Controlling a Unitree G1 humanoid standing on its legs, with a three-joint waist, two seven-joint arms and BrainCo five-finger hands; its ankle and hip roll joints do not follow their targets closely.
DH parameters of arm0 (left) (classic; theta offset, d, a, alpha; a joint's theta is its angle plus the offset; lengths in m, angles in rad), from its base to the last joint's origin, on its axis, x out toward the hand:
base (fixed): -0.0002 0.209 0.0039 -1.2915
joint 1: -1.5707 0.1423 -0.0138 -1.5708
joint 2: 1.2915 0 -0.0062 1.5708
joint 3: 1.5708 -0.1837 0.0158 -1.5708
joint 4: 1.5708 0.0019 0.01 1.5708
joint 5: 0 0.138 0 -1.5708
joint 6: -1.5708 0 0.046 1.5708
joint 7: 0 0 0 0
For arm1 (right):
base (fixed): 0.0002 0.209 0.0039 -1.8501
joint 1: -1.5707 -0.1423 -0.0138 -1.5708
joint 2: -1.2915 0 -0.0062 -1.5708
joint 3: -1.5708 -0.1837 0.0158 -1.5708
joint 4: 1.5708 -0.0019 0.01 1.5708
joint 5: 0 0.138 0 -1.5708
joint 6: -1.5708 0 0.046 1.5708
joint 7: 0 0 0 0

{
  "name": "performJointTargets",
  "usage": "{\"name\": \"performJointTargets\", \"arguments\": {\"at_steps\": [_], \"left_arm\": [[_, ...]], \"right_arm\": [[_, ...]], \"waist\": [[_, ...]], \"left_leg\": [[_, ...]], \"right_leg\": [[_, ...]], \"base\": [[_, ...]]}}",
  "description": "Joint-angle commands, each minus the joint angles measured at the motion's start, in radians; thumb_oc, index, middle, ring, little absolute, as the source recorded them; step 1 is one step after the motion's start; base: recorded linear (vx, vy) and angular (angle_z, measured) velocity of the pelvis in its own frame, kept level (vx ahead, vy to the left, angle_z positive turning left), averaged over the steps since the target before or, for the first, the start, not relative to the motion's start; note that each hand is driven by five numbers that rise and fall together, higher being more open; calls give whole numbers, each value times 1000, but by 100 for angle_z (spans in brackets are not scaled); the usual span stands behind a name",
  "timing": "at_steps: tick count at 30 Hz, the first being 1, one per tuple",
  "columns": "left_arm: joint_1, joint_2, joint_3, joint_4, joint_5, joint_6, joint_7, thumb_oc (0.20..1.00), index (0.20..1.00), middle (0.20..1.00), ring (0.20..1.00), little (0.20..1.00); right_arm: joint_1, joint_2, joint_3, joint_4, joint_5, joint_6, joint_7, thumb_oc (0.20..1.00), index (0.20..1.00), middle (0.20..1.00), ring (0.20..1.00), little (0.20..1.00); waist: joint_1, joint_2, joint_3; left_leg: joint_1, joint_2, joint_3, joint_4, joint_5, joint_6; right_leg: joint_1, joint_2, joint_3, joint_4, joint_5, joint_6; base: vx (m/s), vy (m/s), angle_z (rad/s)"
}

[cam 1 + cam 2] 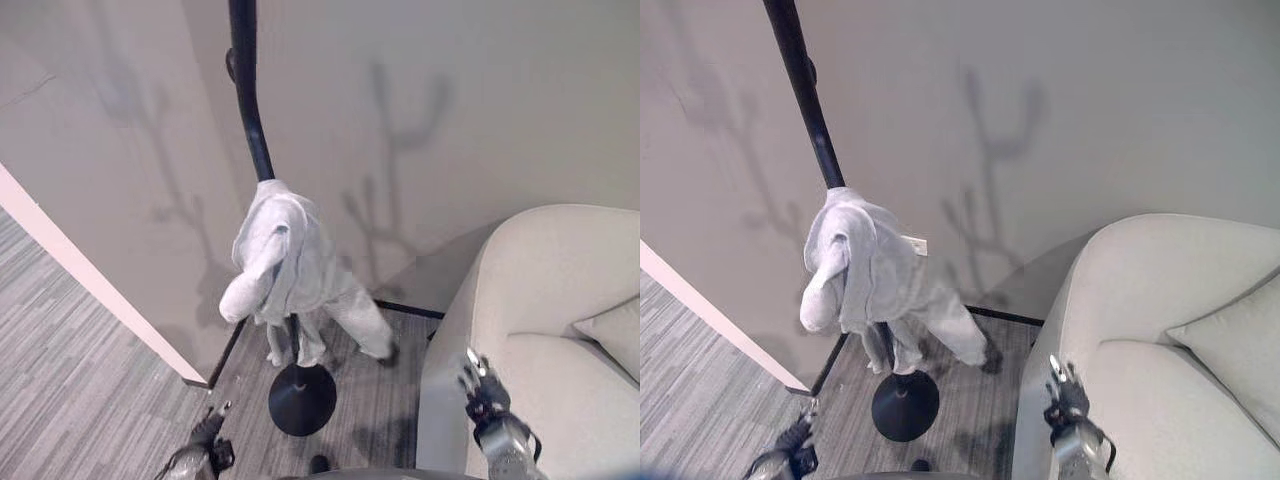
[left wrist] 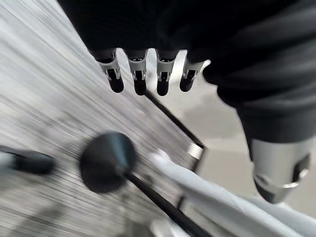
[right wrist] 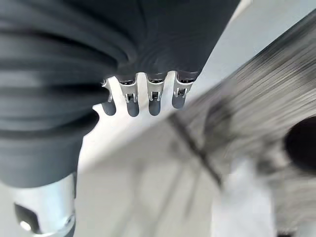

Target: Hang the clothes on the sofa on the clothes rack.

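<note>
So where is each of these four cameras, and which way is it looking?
Left eye: on the head, looking down at the rack, the grey garment hung on it and the sofa; both hands low.
Right eye: beside it, same scene.
Left wrist: along the left hand, open, toward the rack's base.
Right wrist: along the right hand, open, toward wall and floor.
All four share the rack.

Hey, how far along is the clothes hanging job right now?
Looks essentially done: a light grey garment hangs draped on the black clothes rack. The left hand and right hand are open and hold nothing. No clothes show on the visible part of the sofa.
</note>
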Motion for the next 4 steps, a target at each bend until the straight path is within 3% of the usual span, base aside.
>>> {"name": "performJointTargets", "arguments": {"at_steps": [1,2,3,4], "left_arm": [[-48,17,12,17,44,-11,-14,1000,1000,1000,1000,1000],[-27,-17,28,134,91,21,-24,1000,1000,1000,1000,1000],[-19,-43,11,156,123,42,-43,1000,1000,1000,1000,1000],[-19,-44,11,156,123,42,-43,1000,1000,1000,1000,1000]], "right_arm": [[-35,24,-1,23,79,29,20,1000,1000,1000,1000,1000],[-77,47,-80,353,115,130,29,1000,1000,1000,1000,1000],[-100,33,-113,515,38,161,7,1000,1000,1000,1000,1000],[-102,31,-114,518,37,162,9,1000,1000,1000,1000,1000]], "waist": [[11,-5,-12],[19,-4,-22],[27,3,-25],[27,3,-25]], "left_leg": [[-62,41,-16,35,-24,-51],[-58,40,-19,32,-22,-51],[-55,37,-26,30,-22,-50],[-55,37,-27,30,-22,-50]], "right_leg": [[3,6,-18,15,77,32],[9,7,-24,8,74,29],[14,6,-30,4,71,28],[14,6,-31,3,71,28]], "base": [[0,0,0],[0,0,0],[33,-10,2],[0,0,0]]}}
